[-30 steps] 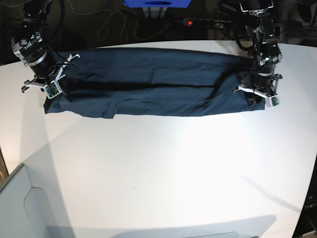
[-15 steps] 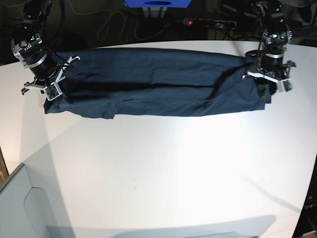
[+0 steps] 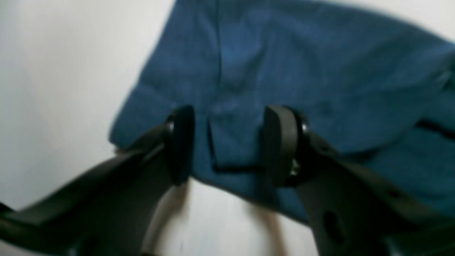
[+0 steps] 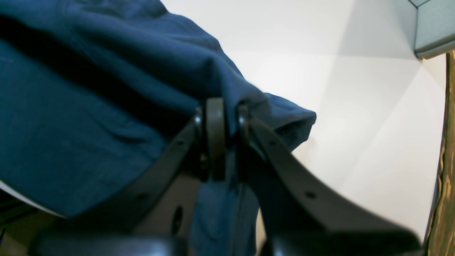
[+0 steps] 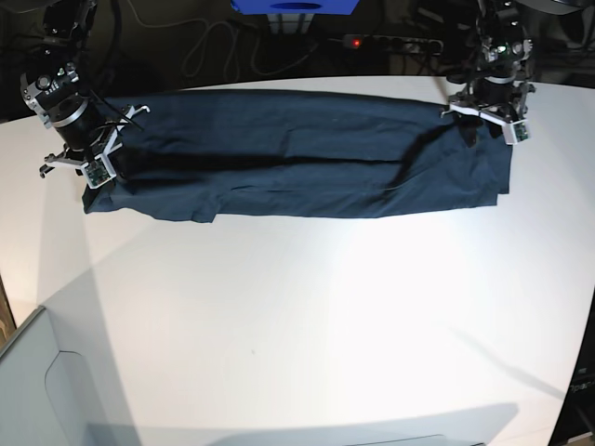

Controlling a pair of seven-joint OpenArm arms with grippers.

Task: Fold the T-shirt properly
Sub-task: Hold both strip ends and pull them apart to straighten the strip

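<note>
The dark navy T-shirt (image 5: 297, 153) lies as a long folded band across the far part of the white table (image 5: 307, 316). At its left end in the base view, my right gripper (image 5: 104, 178) is shut on a fold of the cloth; the right wrist view shows that fold of the T-shirt (image 4: 89, 124) pinched between the closed jaws of the right gripper (image 4: 227, 135). My left gripper (image 5: 483, 136) hangs over the shirt's right end. In the left wrist view the left gripper (image 3: 231, 145) is open above the T-shirt (image 3: 284, 71), with nothing between its fingers.
A grey bin (image 5: 37, 390) stands at the table's near left corner, and its edge also shows as the grey bin (image 4: 433, 28) in the right wrist view. Behind the table are a power strip (image 5: 381, 42) with a red light, cables and a blue object (image 5: 293, 7).
My left gripper has opened, let go of the shirt's right end and moved toward the far edge. That end now lies flat. The right gripper has stayed shut in place.
</note>
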